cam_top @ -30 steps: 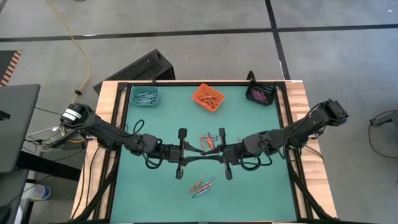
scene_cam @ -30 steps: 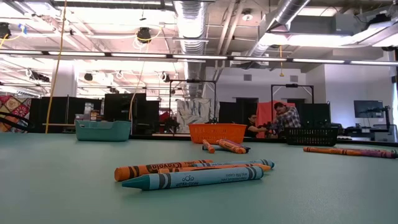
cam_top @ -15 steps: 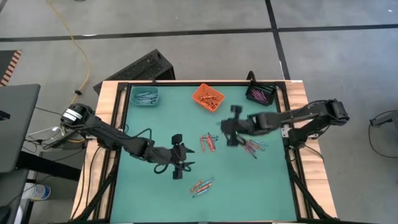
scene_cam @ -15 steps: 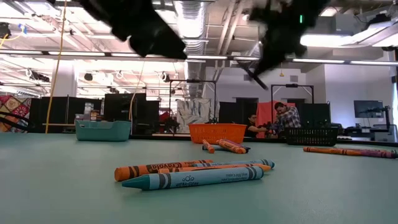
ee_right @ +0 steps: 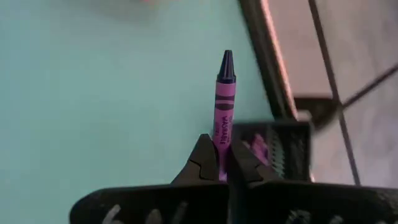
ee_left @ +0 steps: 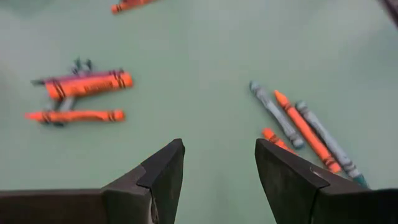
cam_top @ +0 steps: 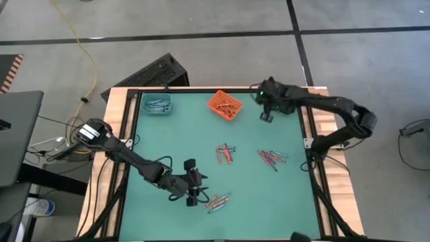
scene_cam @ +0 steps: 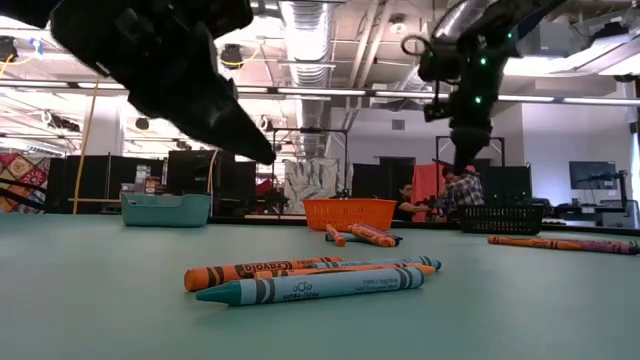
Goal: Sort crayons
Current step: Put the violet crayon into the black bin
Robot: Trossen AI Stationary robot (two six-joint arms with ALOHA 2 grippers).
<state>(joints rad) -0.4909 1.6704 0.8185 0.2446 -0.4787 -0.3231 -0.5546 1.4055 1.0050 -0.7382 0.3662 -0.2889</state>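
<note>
**Purple crayon carried beside the black bin**

Purple wax is seen pinched between the closed fingers of the right gripper (ee_right: 222,163): one purple crayon (ee_right: 223,102) is held there, its tip pointing away from the wrist, just beside the black bin (cam_top: 282,102). Relative to that bin, the left gripper (ee_left: 217,168) is well apart, at the opposite, near side of the green table (cam_top: 168,141), its fingers partly open and empty close to a cluster of orange and blue crayons (cam_top: 218,200). Two more loose groups lie between.
</note>
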